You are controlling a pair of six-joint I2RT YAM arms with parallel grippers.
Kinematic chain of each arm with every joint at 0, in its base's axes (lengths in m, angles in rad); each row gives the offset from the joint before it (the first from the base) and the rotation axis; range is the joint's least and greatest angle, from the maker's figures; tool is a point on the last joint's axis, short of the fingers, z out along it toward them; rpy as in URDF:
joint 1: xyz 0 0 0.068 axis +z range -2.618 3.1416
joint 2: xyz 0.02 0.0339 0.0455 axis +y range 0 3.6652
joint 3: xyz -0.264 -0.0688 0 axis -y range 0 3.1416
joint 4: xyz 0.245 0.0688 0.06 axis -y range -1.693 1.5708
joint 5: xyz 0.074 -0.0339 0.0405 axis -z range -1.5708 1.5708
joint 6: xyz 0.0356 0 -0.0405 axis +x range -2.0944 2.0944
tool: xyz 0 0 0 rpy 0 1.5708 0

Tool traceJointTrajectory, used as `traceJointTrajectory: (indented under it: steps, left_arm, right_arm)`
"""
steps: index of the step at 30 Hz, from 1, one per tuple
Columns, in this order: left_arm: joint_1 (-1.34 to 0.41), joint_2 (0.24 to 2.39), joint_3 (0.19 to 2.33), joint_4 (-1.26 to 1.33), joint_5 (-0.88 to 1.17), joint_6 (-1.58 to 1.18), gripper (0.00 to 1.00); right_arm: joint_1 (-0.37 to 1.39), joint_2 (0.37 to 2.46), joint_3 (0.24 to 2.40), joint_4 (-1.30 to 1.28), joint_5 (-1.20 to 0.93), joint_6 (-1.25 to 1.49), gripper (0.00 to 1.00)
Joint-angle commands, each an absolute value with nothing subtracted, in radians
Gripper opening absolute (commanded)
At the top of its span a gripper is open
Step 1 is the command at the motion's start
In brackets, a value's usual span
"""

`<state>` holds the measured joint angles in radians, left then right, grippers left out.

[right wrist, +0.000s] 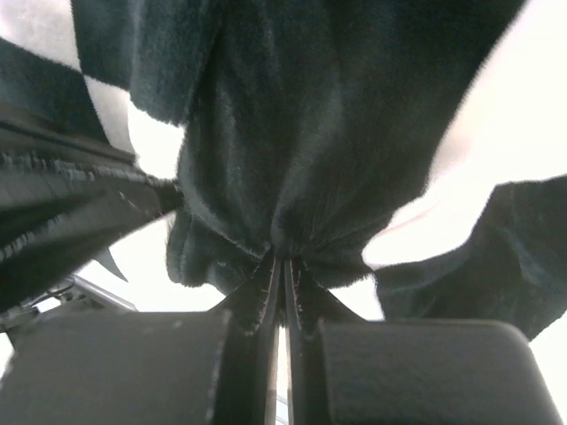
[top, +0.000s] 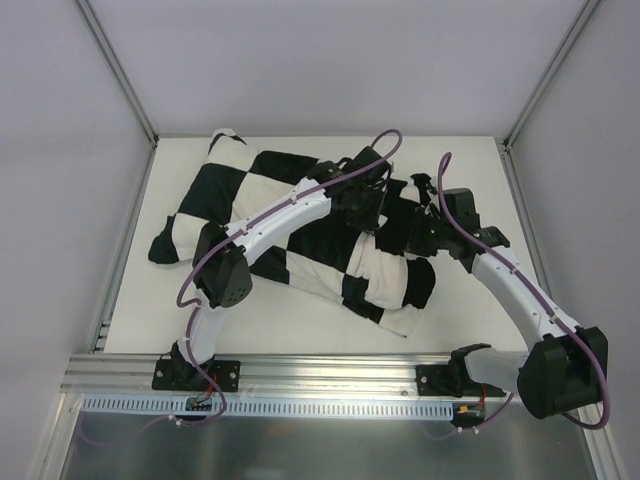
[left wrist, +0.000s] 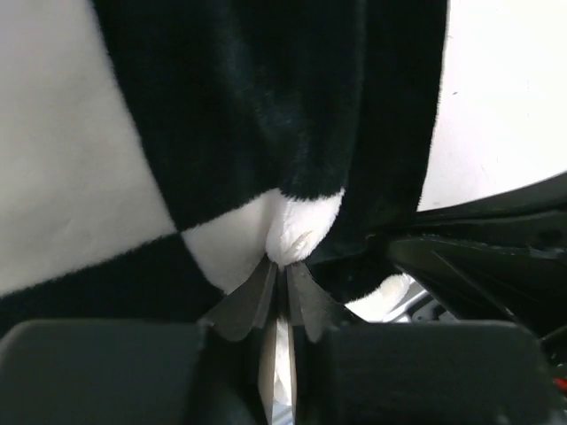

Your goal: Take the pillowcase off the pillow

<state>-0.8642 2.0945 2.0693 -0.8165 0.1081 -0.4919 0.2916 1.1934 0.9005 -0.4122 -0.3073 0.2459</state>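
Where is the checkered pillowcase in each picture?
Top view: the checkered pillowcase sprawls across the middle of the table, under both arms.
Left wrist view: it fills the picture above the left pincer, which pinches a white bit.
Right wrist view: a black fold fills the middle, pinched by the right pincer.
Shared landmark: the two pinch spots, side by side right of center in the top view.

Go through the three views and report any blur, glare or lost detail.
Top external: sharp and evenly lit, with only soft shadows on the table. Left wrist: the left gripper is blurred and dark, and the table at upper right is blown out. Right wrist: the black pillowcase fills the frame with little detail, the right gripper is soft, and the white patches are overexposed.
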Motion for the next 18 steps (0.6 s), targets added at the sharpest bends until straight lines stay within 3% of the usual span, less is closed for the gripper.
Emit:
traceJointTrajectory:
  steps: [1, 11, 18]
  left_arm:
    - [-0.85, 2.045, 2.083, -0.838, 0.094, -0.512, 0.0]
    - [-0.724, 1.728, 1.925, -0.833, 0.008, -0.548, 0.0]
    - [-0.661, 1.663, 1.861, -0.831, -0.034, -0.572, 0.0]
  right_arm:
    - [0.298, 1.135, 0.888, -0.422, -0.298, 0.233, 0.01]
    - [0.161, 1.066, 0.773, -0.459, -0.23, 0.229, 0.01]
    - [0.161, 1.06, 0.781, -0.486, -0.18, 0.218, 0.01]
